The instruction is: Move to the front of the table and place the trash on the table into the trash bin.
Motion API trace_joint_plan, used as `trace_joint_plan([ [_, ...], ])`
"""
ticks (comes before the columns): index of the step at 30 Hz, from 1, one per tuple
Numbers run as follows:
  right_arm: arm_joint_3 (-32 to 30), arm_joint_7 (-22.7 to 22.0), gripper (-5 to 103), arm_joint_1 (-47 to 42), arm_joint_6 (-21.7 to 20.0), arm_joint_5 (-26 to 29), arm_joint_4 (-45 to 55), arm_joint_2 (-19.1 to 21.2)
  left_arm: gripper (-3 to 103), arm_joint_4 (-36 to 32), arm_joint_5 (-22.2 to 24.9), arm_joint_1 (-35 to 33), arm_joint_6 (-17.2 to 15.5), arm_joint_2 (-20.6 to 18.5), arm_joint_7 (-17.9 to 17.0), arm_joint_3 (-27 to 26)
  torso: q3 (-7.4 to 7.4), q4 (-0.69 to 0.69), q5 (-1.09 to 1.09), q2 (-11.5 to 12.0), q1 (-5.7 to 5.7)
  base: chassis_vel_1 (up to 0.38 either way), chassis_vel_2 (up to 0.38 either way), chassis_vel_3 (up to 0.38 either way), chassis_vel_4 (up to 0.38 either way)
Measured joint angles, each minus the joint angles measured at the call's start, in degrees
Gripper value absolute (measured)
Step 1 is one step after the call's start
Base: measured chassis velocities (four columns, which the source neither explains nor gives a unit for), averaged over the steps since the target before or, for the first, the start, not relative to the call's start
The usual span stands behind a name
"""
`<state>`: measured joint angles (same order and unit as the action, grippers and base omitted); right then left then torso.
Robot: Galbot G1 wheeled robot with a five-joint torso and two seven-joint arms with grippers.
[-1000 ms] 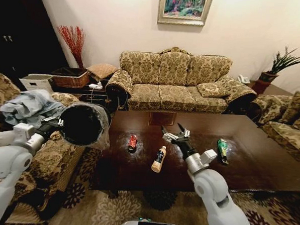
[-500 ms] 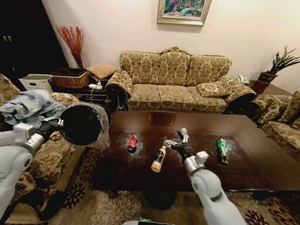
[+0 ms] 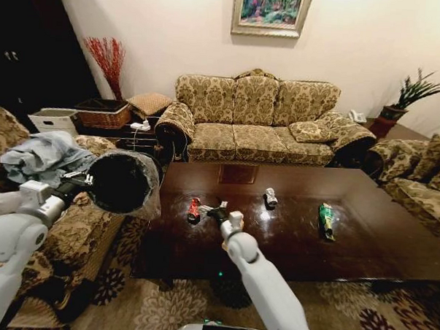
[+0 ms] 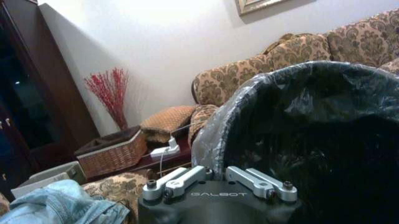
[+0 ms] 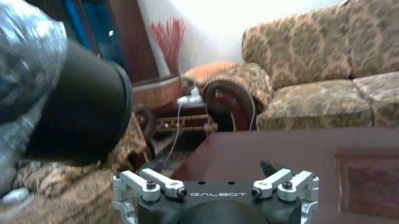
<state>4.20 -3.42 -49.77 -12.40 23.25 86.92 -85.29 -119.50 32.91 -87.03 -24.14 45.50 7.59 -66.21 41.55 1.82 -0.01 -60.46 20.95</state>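
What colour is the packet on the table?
Green; the packet shows best in the head view.

Left arm raised at the side, right arm stretched forward.

The left tool [image 3: 86,180] sits at the end of a bent white arm, wrist level, its fingers [image 4: 167,183] clamped together. The right arm reaches straight ahead and low, its tool [image 3: 212,209] pointing leftward, fingers hard to read.

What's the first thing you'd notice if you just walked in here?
The black trash bin, held up tipped on its side by the robot's left hand, beside the table's left end. Then the right hand over the dark table, near the red can, with a silvery can and green packet farther right.
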Motion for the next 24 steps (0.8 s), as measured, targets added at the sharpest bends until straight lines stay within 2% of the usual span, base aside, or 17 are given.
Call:
trace_joint_plan([
  [8,1.3,3.1,100,6.1,1.1,-5.1,-11.6,-2.6,0,0.0,0.0,0.0,0.0,0.0,0.0,0.0,0.0,-0.02,0.01,0.0,0.0,0.0,0.0,0.0,0.0],
  [14,2.0,5.9,100,8.0,2.4,-8.6,-16.2,-2.9,0,0.0,0.0,0.0,0.0,0.0,0.0,0.0,0.0,-0.01,0.0,0.0,0.0,0.0,0.0,0.0,0.0],
  [18,2.4,9.6,100,9.8,6.5,-12.9,-22.9,-3.1,0,0.0,0.0,0.0,0.0,0.0,0.0,0.0,0.0,-0.02,0.01,0.0,0.0,0.0,0.0,0.0,0.0],
  [24,2.3,12.1,100,11.5,9.4,-15.1,-28.2,-4.5,0,0.0,0.0,0.0,0.0,0.0,0.0,0.0,0.0,-0.01,0.0,0.0,0.0,0.0,0.0,0.0,0.0],
])
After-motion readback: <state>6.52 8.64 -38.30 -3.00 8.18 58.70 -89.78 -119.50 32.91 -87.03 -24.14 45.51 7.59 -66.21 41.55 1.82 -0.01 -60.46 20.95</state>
